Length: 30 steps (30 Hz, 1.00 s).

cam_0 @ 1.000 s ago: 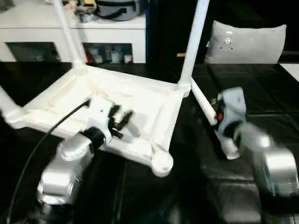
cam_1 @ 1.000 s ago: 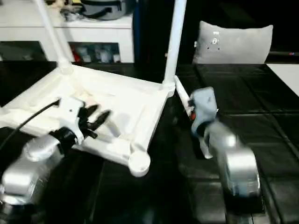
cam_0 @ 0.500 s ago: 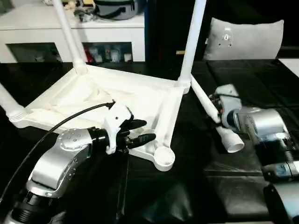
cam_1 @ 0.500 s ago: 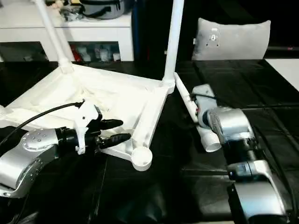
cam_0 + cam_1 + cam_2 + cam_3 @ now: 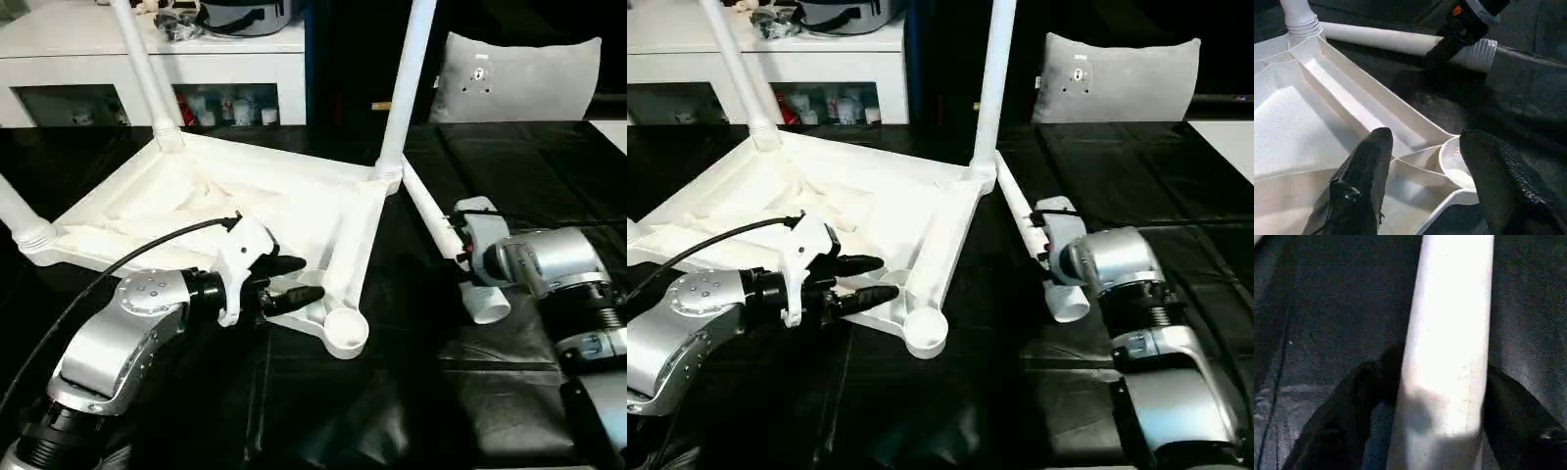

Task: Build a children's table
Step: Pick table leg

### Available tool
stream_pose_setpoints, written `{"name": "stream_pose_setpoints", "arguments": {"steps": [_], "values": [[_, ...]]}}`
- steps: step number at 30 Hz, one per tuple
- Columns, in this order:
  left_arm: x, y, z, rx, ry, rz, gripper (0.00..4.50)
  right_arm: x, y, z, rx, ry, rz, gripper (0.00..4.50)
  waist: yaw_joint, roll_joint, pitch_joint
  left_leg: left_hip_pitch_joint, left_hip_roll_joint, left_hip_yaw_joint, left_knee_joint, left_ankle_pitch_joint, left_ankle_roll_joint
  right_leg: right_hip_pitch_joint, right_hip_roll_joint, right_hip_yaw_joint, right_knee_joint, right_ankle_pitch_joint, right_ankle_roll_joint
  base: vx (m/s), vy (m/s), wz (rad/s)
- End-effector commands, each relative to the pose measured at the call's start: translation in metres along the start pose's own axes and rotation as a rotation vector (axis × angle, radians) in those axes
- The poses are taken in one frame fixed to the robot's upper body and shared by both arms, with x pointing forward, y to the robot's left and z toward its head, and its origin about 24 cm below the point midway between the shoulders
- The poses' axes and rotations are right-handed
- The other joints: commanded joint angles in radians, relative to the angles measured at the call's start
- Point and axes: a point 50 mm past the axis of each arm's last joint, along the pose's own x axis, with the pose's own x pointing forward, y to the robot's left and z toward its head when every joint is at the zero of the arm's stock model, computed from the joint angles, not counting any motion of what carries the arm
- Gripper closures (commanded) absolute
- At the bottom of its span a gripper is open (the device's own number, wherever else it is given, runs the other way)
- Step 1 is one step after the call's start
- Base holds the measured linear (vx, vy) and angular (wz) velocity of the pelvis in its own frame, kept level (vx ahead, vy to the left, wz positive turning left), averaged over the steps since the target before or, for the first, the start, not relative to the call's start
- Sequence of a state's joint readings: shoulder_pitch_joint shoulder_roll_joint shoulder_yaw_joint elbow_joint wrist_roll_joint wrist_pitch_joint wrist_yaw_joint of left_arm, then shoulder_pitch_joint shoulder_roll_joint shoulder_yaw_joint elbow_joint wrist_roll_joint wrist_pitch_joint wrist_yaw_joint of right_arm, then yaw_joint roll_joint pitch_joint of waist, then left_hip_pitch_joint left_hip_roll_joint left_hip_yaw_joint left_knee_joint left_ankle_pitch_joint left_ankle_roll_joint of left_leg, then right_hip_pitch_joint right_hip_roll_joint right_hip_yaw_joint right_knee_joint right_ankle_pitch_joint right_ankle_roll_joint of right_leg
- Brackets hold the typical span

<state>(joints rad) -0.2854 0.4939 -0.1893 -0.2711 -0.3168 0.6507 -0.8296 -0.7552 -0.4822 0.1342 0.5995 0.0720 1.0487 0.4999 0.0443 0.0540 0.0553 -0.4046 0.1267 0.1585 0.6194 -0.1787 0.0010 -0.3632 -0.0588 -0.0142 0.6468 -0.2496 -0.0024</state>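
I see the top [image 5: 235,206] lying upside down on the black surface [image 5: 411,392], three legs [image 5: 407,83] standing in its sockets; my left gripper [image 5: 292,281] hovers with fingers [image 5: 1364,171] parted at the near corner, just beside the vacant socket [image 5: 346,330], gripping nothing; the fourth leg [image 5: 441,235] lies flat to the right, and my right gripper [image 5: 1442,396] straddles it, one finger either side; whether they pinch it I cannot tell.

You are seeing the upturned top [image 5: 196,211] lying left, the loose leg [image 5: 436,220] lying right beside it, the cabinet [image 5: 147,59] standing behind.
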Motion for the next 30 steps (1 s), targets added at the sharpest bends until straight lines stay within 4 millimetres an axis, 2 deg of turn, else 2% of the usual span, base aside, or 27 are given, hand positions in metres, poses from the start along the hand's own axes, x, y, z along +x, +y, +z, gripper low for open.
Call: {"name": "stream_pose_setpoints", "arguments": {"steps": [1, 3, 9, 18, 20, 21, 23, 24, 27, 28, 30], "values": [[0.000, -0.001, 0.005, 0.024, 0.000, -0.014, 1.82, -0.001, 0.002, 0.001, -0.005, 0.012, 0.014, 1.65, 0.004, -0.012, -0.064, 0.032, 0.084, -0.026, -0.072, -0.171, -0.011, 0.027, -0.082, 0.034, -0.074, -0.021, -0.276, 0.000, 0.000, 0.00], [0.001, -0.002, 0.005, 0.025, 0.002, -0.018, 1.82, 0.000, 0.000, -0.004, -0.002, 0.022, 0.019, 1.90, 0.004, -0.010, -0.064, 0.032, 0.085, -0.022, -0.072, -0.170, -0.012, 0.026, -0.082, 0.034, -0.075, -0.029, -0.273, 0.000, 0.000, 0.00], [0.003, -0.002, 0.004, 0.026, 0.004, -0.023, 1.82, 0.001, -0.003, -0.010, 0.015, 0.031, 0.017, 2.42, 0.005, -0.011, -0.063, 0.035, 0.087, -0.017, -0.074, -0.185, -0.027, 0.023, -0.079, 0.035, -0.077, -0.050, -0.267, 0.000, 0.000, 0.00], [0.004, -0.002, 0.003, 0.027, 0.006, -0.025, 1.82, -0.007, -0.020, -0.016, 0.169, -0.064, -0.003, 2.58, 0.008, -0.011, -0.063, 0.036, 0.088, -0.015, -0.075, -0.183, -0.029, 0.022, -0.081, 0.038, -0.081, -0.053, -0.255, 0.000, 0.000, 0.00], [0.004, -0.002, 0.003, 0.025, 0.001, -0.023, 1.82, -0.012, -0.028, -0.014, 0.231, -0.125, -0.026, 2.59, 0.010, -0.012, -0.062, 0.039, 0.088, -0.015, -0.077, -0.202, -0.039, 0.020, -0.080, 0.037, -0.083, -0.082, -0.250, 0.000, 0.000, 0.00], [0.004, -0.001, 0.003, 0.024, -0.001, -0.021, 1.82, -0.015, -0.032, -0.012, 0.254, -0.167, -0.039, 2.59, 0.010, -0.007, -0.063, 0.040, 0.088, -0.016, -0.077, -0.206, -0.044, 0.019, -0.079, 0.036, -0.081, -0.085, -0.250, 0.000, 0.000, 0.00], [0.004, -0.001, 0.003, 0.023, -0.004, -0.021, 1.82, -0.019, -0.035, -0.010, 0.271, -0.214, -0.050, 2.59, 0.009, -0.011, -0.064, 0.039, 0.087, -0.015, -0.077, -0.205, -0.045, 0.019, -0.079, 0.036, -0.082, -0.077, -0.246, 0.000, 0.000, 0.00], [0.004, 0.000, 0.003, 0.022, -0.007, -0.020, 1.82, -0.022, -0.037, -0.007, 0.283, -0.251, -0.056, 2.59, 0.008, -0.007, -0.063, 0.038, 0.086, -0.015, -0.077, -0.200, -0.045, 0.020, -0.079, 0.037, -0.082, -0.072, -0.245, 0.000, 0.000, 0.00], [0.006, 0.002, 0.006, 0.023, -0.028, -0.012, 1.82, -0.037, -0.041, 0.009, 0.320, -0.493, -0.050, 2.59, 0.010, -0.009, -0.067, 0.035, 0.088, -0.013, -0.075, -0.174, -0.026, 0.021, -0.083, 0.038, -0.081, -0.031, -0.234, 0.000, 0.000, 0.00], [0.006, 0.002, 0.006, 0.023, -0.030, -0.011, 1.82, -0.038, -0.041, 0.009, 0.321, -0.507, -0.048, 2.59, 0.009, -0.009, -0.067, 0.035, 0.087, -0.014, -0.075, -0.170, -0.022, 0.022, -0.081, 0.037, -0.080, -0.025, -0.236, 0.000, 0.000, 0.00], [0.007, 0.005, 0.010, 0.021, -0.069, 0.021, 1.82, -0.051, -0.039, 0.019, 0.354, -0.667, 0.017, 2.59, 0.008, -0.010, -0.066, 0.035, 0.087, -0.011, -0.074, -0.159, -0.003, 0.023, -0.080, 0.037, -0.082, -0.011, -0.241, 0.000, 0.000, 0.00]]}}
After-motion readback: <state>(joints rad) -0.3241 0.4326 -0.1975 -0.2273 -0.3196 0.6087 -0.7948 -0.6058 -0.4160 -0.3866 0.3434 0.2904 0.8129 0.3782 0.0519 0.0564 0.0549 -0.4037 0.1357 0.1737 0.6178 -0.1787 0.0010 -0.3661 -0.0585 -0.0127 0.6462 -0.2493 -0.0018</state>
